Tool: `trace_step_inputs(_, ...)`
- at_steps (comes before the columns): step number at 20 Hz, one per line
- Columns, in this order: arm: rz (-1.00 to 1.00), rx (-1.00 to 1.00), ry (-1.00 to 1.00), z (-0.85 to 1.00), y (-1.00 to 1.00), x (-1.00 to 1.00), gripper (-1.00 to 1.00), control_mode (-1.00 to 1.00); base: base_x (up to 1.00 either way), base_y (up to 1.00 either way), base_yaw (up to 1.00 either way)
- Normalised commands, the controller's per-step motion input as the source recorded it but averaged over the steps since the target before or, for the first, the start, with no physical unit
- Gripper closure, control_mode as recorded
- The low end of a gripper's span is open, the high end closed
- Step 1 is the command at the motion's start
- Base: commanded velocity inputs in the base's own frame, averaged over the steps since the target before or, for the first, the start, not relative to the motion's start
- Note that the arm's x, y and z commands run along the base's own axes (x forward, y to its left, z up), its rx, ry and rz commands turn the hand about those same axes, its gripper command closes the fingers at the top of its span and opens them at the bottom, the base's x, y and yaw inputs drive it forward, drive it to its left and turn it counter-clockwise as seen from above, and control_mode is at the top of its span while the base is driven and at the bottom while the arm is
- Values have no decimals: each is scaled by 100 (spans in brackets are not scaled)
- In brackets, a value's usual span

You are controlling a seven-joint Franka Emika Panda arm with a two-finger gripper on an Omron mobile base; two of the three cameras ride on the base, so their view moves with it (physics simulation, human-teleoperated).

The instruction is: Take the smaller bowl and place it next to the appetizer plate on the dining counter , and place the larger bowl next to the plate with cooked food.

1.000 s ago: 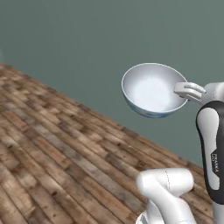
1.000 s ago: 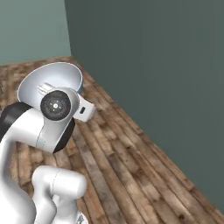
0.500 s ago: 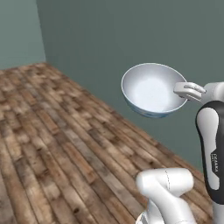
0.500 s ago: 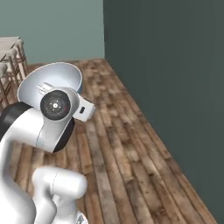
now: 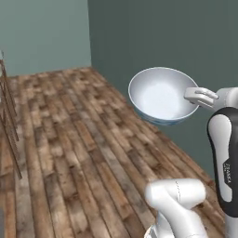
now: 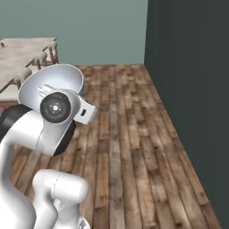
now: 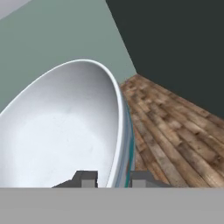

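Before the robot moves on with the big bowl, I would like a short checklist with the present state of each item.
1. Tool shut on the larger bowl, one finger each side of the rim: ok.
2. Bowl clear of the dark wall: ok.
3. Wooden floor ahead free of obstacles: ok.
4. Dining counter in sight, far left in the right base view: ok.
5. Plate with cooked food located: cannot tell.
6. Bowl empty: ok.
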Motion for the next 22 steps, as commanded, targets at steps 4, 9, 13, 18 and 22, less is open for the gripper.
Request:
trace_step_inputs(4,0,0,0,0,0,0,100,100,100,-32,31)
trace_step_inputs(9,0,0,0,0,0,0,100,100,100,-44,24)
trace_step_inputs(13,0,0,0,0,0,0,100,100,100,-56,17)
trace_step_inputs(18,0,0,0,0,0,0,100,100,100,-50,17)
trace_step_inputs(22,0,0,0,0,0,0,100,100,100,-41,16)
